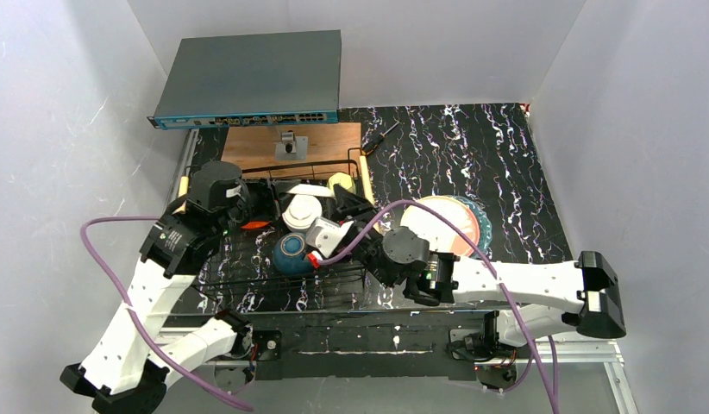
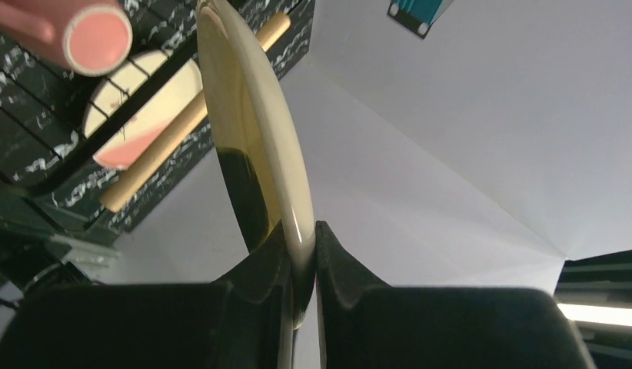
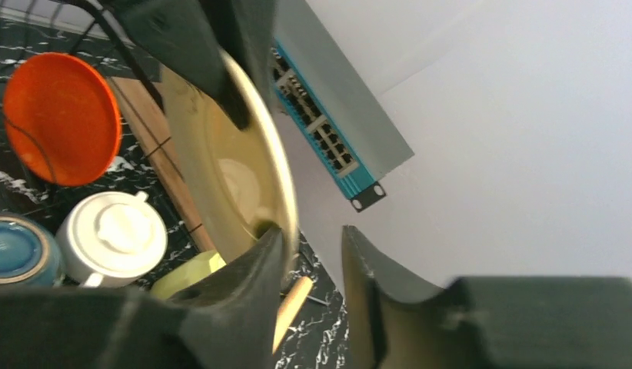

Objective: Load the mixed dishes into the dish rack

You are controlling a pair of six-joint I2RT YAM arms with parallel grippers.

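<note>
white walls close in the black marbled surface (image 1: 472, 147), and the dish rack (image 1: 273, 280) sits left of centre in the overhead frame. i see the cream plate (image 2: 251, 131) standing on edge, rising from the bottom centre of the left wrist frame. the left end effector (image 2: 301, 231) is clamped on its rim. in the right wrist frame the plate lies just left of the right end effector (image 3: 313, 234). those jaws are parted and empty, with the rim at the frame-left finger; i cannot tell if it touches.
</note>
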